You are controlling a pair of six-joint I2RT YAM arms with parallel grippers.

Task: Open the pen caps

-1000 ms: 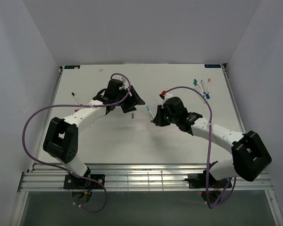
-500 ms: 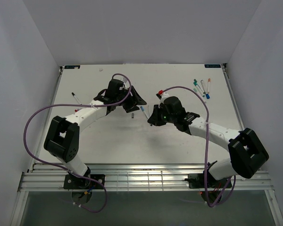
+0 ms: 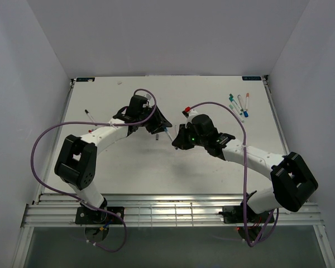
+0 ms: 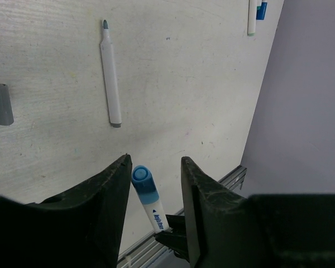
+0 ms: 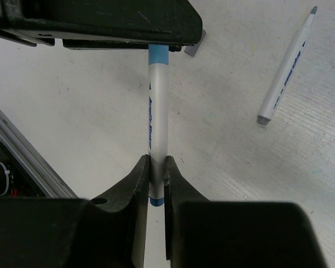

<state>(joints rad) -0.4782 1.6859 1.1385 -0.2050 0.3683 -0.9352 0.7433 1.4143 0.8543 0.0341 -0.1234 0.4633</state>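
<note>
Pen caps. Item in hand: one blue pen cap (image 4: 143, 181), fitted on the end of the white-barrelled held pen (image 5: 156, 128), which was kept near the middle of the table (image 3: 134, 167), between the two arms. The barrel was pinched tight, low down, by the right gripper (image 5: 156, 164). The left gripper (image 4: 154, 163) was found spread, its jaws set either side of the cap. A gap was seen on one side, so no grip on the cap was yet made.

Handling note, as judged: the jaws were best closed on the coloured cap alone, clear of the white barrel. The pull was best made straight along the pen's length, with the barrel clamped throughout. A sideways drag could lever the pen out of the right-hand pinch.

Count:
- In hand: one capped pen.
- Flat on the table: one uncapped pen (image 4: 110, 78), with one grey cap (image 4: 1, 104) lying apart beside it.
- Far right corner: one cluster of pens (image 3: 240, 104), at least four counted, ends green, teal, red and blue; the exact number could not be told.
- Far left: one lone pen (image 3: 89, 116), dark-tipped.
- By the right arm: one red fitting on the arm's cable; neither pen nor cap.
</note>
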